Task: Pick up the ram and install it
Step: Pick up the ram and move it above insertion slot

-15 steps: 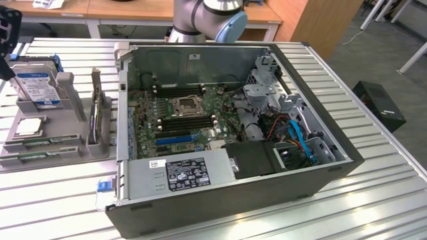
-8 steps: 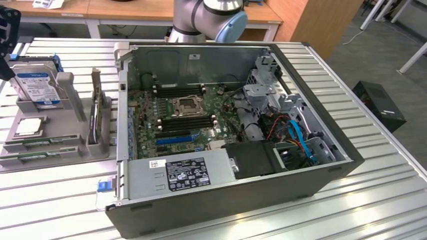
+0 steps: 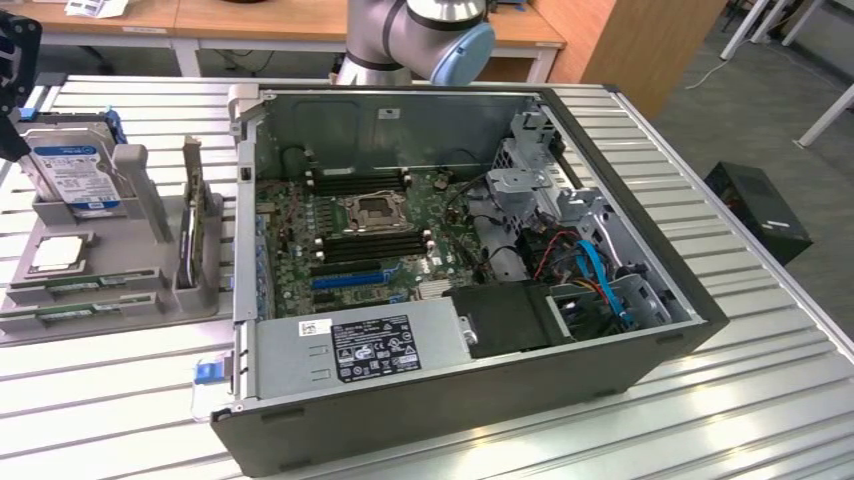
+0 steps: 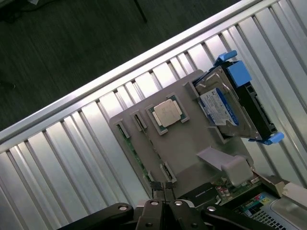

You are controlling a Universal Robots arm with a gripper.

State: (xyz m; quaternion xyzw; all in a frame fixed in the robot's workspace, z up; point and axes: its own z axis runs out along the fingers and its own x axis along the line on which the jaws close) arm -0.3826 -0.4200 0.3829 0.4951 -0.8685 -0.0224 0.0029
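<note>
Ram stick (image 4: 135, 154): stands on its long edge in a slot of the grey tray (image 4: 192, 139), its near end just ahead of the claw tips.
Claw (image 4: 163, 194): clenched, tips pressed together, grasping nothing.
Processor chip (image 4: 167, 114) and hard drive (image 4: 225, 103): farther out beyond the claw, on the same tray.
Open computer case (image 3: 441, 420): close beside the claw.

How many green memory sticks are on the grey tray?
2. One thin green circuit-board stick lies along the grey plastic tray's edge; the second stick lies beside it.

The arm (image 3: 424, 35) stretches toward the exterior view's left, its fingers (image 4: 158, 197) pressed tight together, holding nothing.
</note>
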